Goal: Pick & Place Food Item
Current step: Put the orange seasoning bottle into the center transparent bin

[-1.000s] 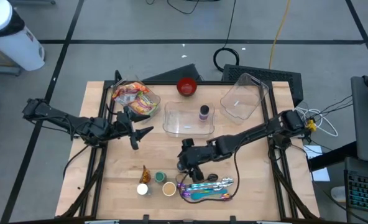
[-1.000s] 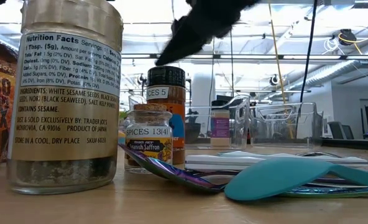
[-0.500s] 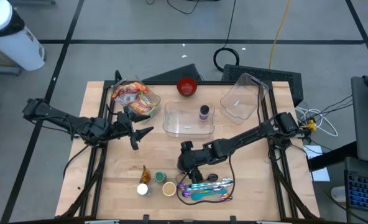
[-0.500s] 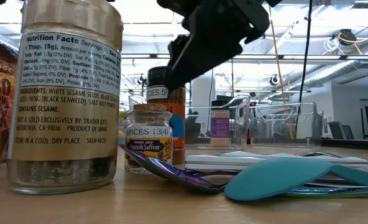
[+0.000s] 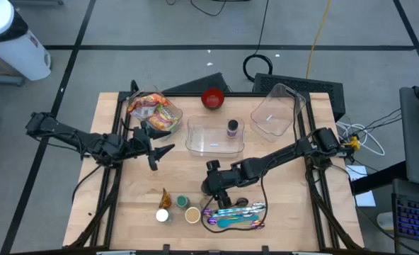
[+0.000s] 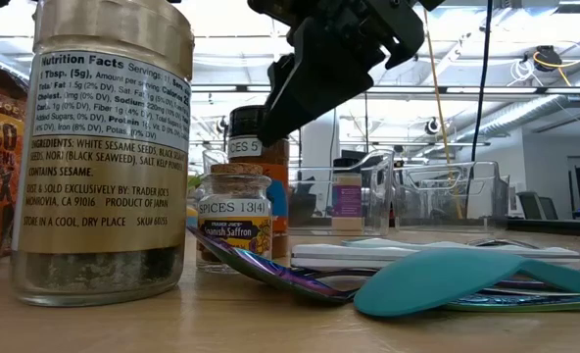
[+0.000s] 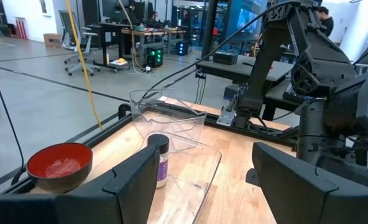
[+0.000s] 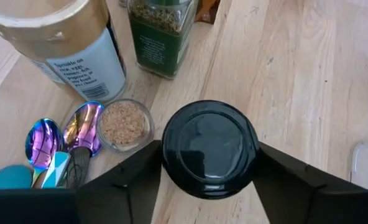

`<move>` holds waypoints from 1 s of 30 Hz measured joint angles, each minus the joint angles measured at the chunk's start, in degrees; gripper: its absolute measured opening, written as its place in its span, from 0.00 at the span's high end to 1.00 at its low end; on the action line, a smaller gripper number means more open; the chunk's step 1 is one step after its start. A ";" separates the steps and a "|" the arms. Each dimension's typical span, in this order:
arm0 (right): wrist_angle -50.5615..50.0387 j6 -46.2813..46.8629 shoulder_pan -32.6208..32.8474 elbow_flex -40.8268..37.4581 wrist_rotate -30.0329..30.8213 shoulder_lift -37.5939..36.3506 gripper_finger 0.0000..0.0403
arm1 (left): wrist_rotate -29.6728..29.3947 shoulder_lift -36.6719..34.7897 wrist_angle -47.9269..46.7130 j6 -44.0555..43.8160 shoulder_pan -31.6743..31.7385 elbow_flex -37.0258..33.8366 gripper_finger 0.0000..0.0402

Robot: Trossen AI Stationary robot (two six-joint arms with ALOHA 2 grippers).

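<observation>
I have the right gripper (image 8: 209,163) over the black-lidded orange spice jar (image 6: 261,157), jaws straddling its lid for a top grasp, not visibly clamped. It stands behind the cork-topped saffron jar (image 6: 233,218). The left gripper (image 5: 155,151) waits agape.

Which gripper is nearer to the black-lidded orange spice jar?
The right. The right gripper straddles the black-lidded orange spice jar, a finger on each side of its lid. The left gripper hangs open far across the table, near the snack bag.
</observation>
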 joint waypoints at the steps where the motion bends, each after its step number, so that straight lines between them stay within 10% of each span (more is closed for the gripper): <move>1: 0.11 0.00 0.00 0.00 -0.01 0.00 0.49 | 0.00 -0.01 0.00 0.00 -0.01 0.00 0.34; 30: -18.86 2.09 -8.16 0.02 8.32 -27.73 0.52 | 0.04 0.00 -0.07 -0.16 -0.01 -0.02 0.34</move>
